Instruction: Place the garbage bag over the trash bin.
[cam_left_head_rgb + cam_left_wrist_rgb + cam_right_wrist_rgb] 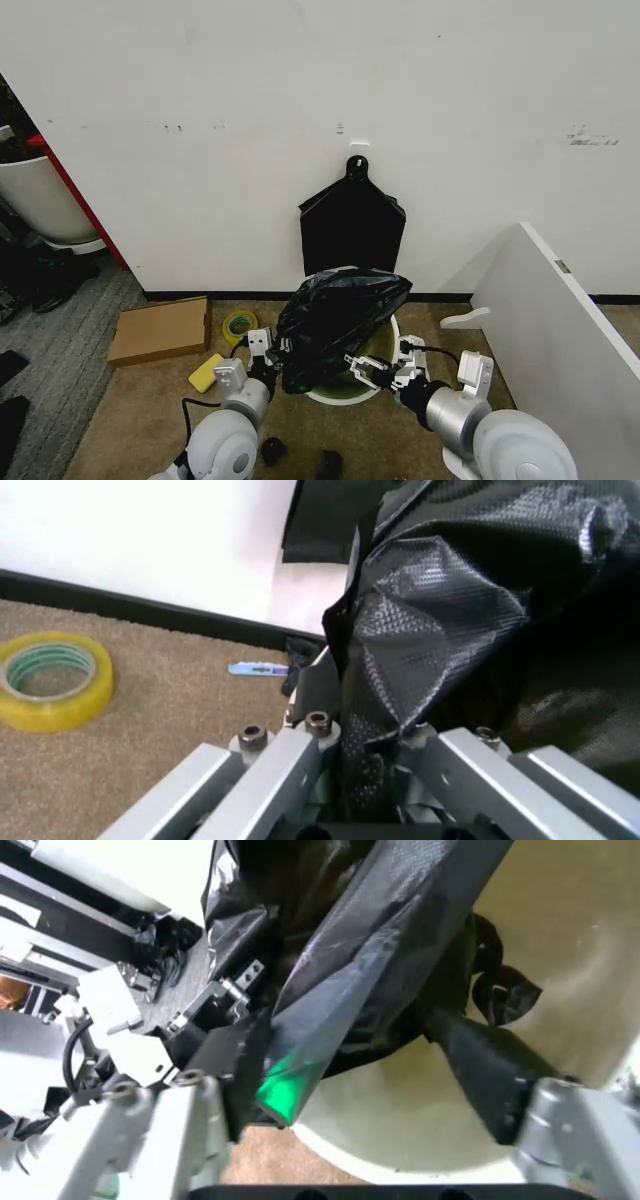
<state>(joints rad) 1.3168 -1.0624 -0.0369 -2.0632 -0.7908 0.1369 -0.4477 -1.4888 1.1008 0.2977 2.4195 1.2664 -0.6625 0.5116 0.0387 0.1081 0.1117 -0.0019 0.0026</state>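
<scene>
Head view: garbage bag over trash bin, both grippers alongside.

Left gripper clamped — right gripper agape

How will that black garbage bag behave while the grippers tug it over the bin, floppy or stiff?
Probably very floppy: the garbage bag sags in loose crumpled folds over the trash bin. Its glossy film looks slippery and thin, so it might slide or tear. The left gripper pinches a fold; the right gripper straddles another.
</scene>
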